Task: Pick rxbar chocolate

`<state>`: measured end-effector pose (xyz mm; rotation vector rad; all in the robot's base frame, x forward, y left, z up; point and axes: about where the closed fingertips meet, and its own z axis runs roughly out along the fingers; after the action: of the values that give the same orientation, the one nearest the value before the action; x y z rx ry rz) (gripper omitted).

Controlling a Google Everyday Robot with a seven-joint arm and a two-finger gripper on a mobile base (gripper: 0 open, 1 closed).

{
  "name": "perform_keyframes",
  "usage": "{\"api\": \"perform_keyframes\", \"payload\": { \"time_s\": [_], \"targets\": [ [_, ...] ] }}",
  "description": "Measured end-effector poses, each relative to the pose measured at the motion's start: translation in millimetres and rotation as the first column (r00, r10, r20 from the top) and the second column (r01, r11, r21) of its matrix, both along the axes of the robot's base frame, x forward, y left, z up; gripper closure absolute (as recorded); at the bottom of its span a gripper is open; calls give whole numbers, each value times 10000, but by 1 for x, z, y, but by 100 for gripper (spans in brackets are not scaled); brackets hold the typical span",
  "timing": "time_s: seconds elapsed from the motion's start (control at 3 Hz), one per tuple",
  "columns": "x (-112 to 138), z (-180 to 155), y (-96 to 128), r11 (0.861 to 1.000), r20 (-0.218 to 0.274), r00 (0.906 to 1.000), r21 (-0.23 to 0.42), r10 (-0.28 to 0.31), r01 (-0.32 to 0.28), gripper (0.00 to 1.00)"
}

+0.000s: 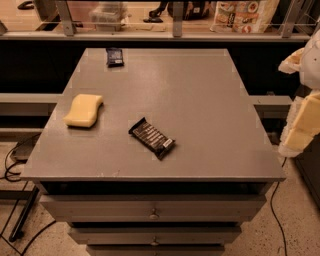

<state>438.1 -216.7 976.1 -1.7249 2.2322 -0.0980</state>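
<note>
The rxbar chocolate (151, 138) is a long, flat, dark wrapped bar with rows of pale lettering and a white patch at its near-right end. It lies diagonally on the grey table top (200, 100), a little in front of the middle. My gripper (302, 125) shows as pale white and yellow shapes at the right edge of the view. It is beyond the table's right side, well away from the bar and holding nothing that I can see.
A yellow wavy sponge (83, 110) lies at the table's left. A small dark squarish packet (114, 56) lies at the far edge. Drawers (154, 212) sit below the top. Cables (15, 165) run on the floor at left. A shelf with goods (240, 15) stands behind.
</note>
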Motion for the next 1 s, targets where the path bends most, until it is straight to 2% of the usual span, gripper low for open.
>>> {"api": "perform_keyframes", "payload": {
  "time_s": [0.33,0.67,1.0],
  "targets": [
    [0,0,0,10000,18,10000,4,2,-2,0],
    [1,-10,19,9971,-44,9991,643,413,-409,0],
    [4,-30,60,9766,-84,9924,1787,1231,-1197,0]
  ]
}}
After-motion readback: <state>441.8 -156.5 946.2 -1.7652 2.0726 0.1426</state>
